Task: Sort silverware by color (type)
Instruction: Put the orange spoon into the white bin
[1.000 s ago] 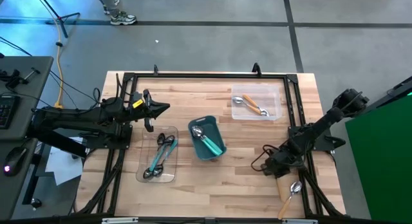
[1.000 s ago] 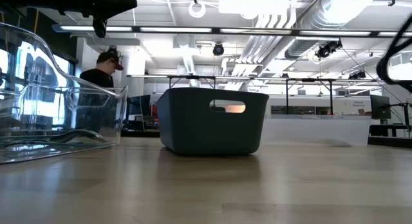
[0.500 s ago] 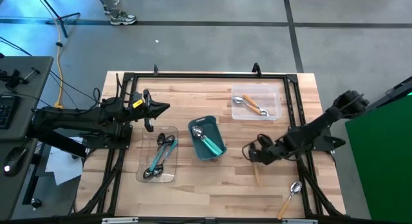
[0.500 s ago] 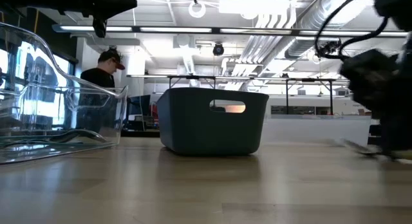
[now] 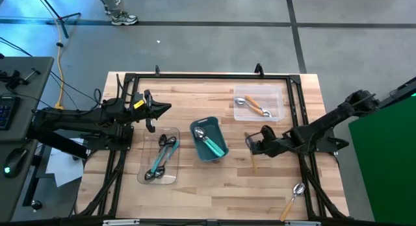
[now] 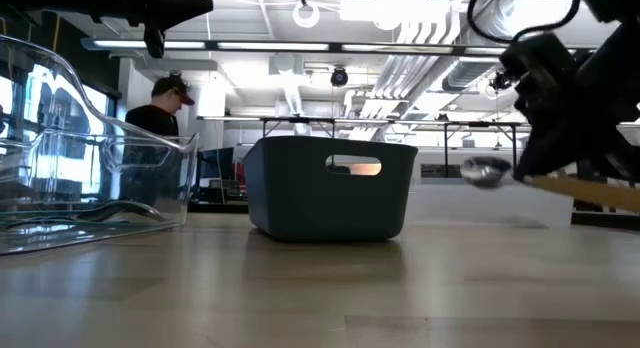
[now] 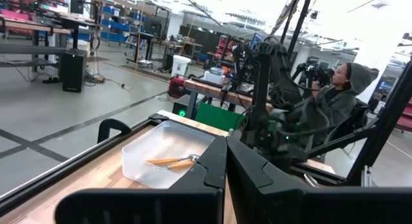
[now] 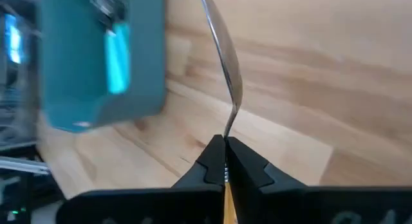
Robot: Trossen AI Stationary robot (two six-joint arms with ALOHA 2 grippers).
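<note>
My right gripper (image 5: 251,145) hangs over the table's right half, right of the teal bin (image 5: 209,139), shut on an orange-handled spoon (image 6: 560,184) with a shiny bowl (image 6: 487,172). The bin holds two teal-handled spoons (image 5: 209,143). The clear tray at the left (image 5: 148,177) holds teal and dark spoons (image 5: 162,156). The clear tray at the far right (image 5: 276,101) holds orange-handled spoons (image 5: 257,106). Another orange-handled spoon (image 5: 292,198) lies flat on the table near its right front corner. My left gripper (image 5: 168,110) waits shut, level, above the table's left side. My right gripper pinches the spoon between its two fingers at the thin metal neck (image 8: 226,153), where it meets the orange handle (image 5: 254,162). The fingers slant down from the table's right side. The spoon is lifted clear of the table, about level, its bowl (image 8: 222,53) sticking out beyond the fingertips.
Black frame rails (image 5: 208,76) run along the table's edges. Bare wood lies between the bin and the far-right tray and along the near edge. A person (image 6: 155,118) stands in the room beyond the table; another sits past the far-right tray (image 7: 328,105).
My right gripper has risen and gone toward the table's left and far edges, turning its wrist as it went. The orange-handled spoon has come up off the table with it and now hangs clear. The other orange spoon stays near the front right corner.
</note>
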